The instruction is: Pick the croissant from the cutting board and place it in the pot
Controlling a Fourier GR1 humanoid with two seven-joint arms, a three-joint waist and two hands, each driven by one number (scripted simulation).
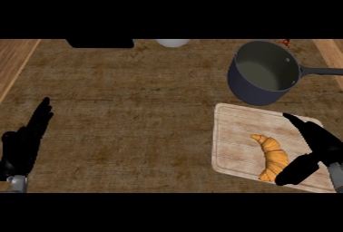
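A golden croissant (272, 156) lies on the pale wooden cutting board (234, 136) at the right. My right hand (320, 146) is over the board just right of the croissant, fingers straight and pointing up-left, thumb spread below and reaching the croissant's lower end. The hand is open and holds nothing. A dark blue pot (263, 72) with a long handle stands behind the board, its inside bare. My left hand (25, 140) rests open at the left edge, fingers up.
A black object (100, 43) and a white round thing (172, 42) sit at the counter's back edge. Lighter wood strips run along the far left and far right. Brown counter lies between the two hands.
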